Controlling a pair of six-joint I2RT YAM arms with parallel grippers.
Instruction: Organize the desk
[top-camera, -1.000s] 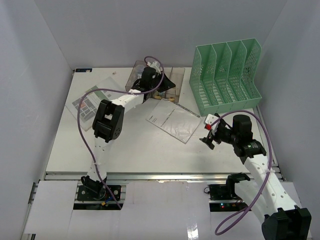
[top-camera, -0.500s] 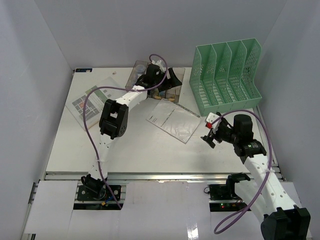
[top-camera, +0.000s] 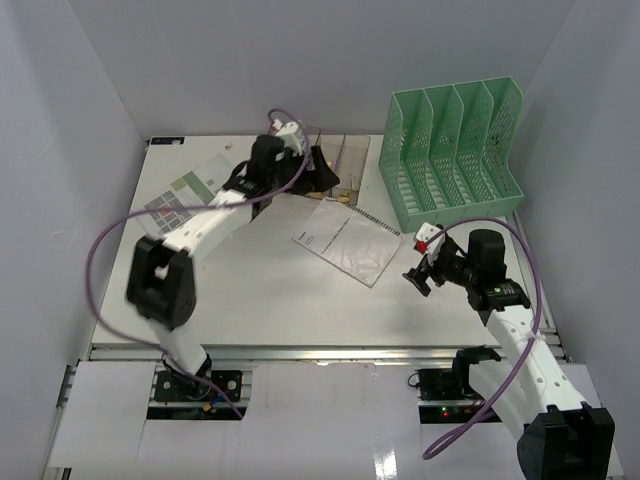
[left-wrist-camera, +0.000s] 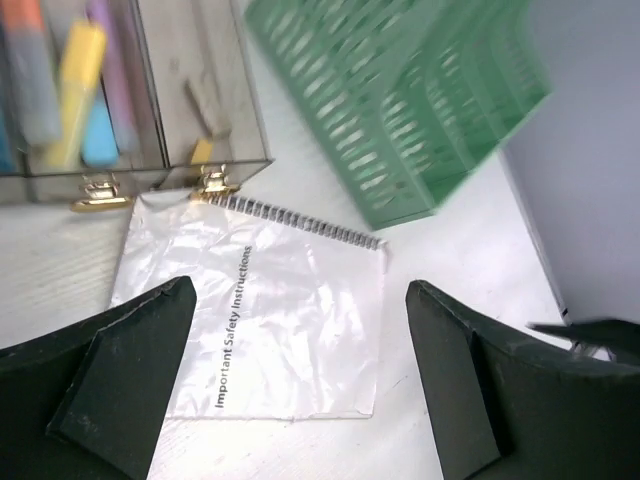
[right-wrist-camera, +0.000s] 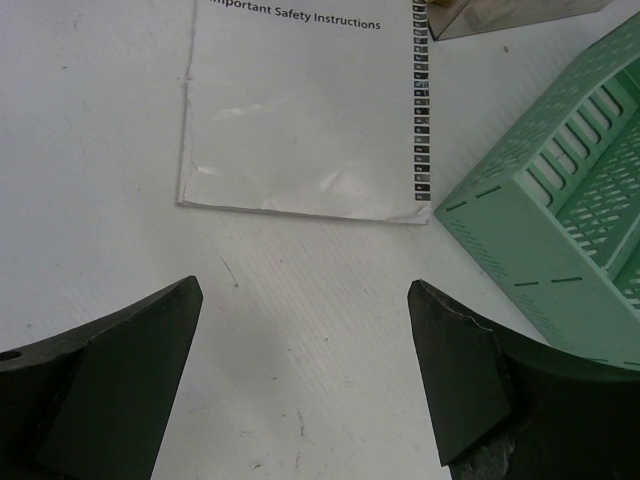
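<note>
The desk (top-camera: 260, 290) is a wide white tabletop with a metal rail along its near edge. My left gripper (top-camera: 326, 176) hovers open near the clear bins (top-camera: 345, 158), with nothing between its fingers. In the left wrist view the left gripper (left-wrist-camera: 300, 290) frames a spiral-bound booklet (left-wrist-camera: 270, 320) printed "Important Safety Instructions". My right gripper (top-camera: 418, 274) stands open and empty above bare desk, just right of the booklet (top-camera: 345, 243). In the right wrist view the right gripper (right-wrist-camera: 305, 288) sits short of the booklet (right-wrist-camera: 300, 110).
A green mesh file rack (top-camera: 455, 155) stands at the back right, its corner (right-wrist-camera: 560, 230) near my right gripper. The bins (left-wrist-camera: 100, 100) hold coloured markers, with two gold binder clips (left-wrist-camera: 215, 182) at their front. A printed leaflet (top-camera: 180, 195) lies at the left.
My left gripper opened over the bins, then drew back toward me and to the left; its elbow swung far left. The right arm barely moved.
</note>
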